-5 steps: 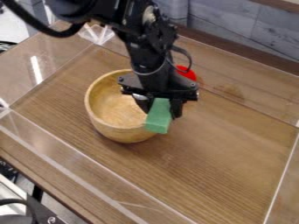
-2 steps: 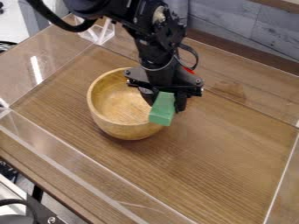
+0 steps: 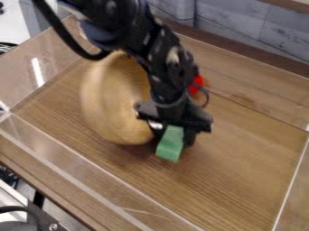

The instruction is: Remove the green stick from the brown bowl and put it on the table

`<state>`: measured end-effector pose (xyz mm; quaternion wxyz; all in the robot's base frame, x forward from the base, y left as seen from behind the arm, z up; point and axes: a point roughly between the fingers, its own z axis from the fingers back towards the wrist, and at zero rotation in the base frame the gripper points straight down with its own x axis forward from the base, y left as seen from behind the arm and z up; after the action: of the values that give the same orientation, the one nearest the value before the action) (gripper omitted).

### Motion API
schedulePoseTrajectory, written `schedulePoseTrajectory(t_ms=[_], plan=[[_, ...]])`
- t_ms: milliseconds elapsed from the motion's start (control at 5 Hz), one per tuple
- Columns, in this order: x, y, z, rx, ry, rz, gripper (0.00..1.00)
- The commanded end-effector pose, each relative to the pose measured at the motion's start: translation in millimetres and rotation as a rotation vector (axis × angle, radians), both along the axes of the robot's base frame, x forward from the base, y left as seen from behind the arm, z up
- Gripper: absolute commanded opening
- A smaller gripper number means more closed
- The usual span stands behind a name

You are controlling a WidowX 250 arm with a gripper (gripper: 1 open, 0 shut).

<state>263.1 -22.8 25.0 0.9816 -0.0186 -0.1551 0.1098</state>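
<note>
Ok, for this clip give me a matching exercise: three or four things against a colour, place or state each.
Things:
1. green stick
2. brown bowl
3. gripper
4. red object

Descriptions:
A. tipped up, outer wall toward the camera
B. partly hidden behind the arm
C. pointing down, closed on the stick's top
D. outside the bowl, low over the table

Pairs: 1-D, 2-A, 3-C, 4-B

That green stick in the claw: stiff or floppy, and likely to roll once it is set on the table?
The green stick looks stiff: it hangs straight from the claw with no sag. Its flat faces and square edges suggest it would lie still on the table rather than roll. The matte surface probably grips well, and it seems light, judging by its small size beside the brown bowl.
</note>
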Motion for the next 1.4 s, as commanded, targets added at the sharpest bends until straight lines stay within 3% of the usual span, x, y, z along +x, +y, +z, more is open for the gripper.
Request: schedulePoseTrajectory(t_ms=[0, 400, 800, 1000, 1200], plan=[[1.9, -5.5, 5.2, -0.007, -0.039, 0.004, 0.0], [5.5, 11.1, 2.7, -0.008, -0.042, -0.047, 0.0], [0.0, -7.2, 3.8, -0.011, -0.039, -0.09, 0.0], [3.4, -5.8, 0.6, -0.012, -0.037, -0.092, 0.0], [-0.4, -11.5, 5.8, -0.014, -0.021, -0.15, 1.0]])
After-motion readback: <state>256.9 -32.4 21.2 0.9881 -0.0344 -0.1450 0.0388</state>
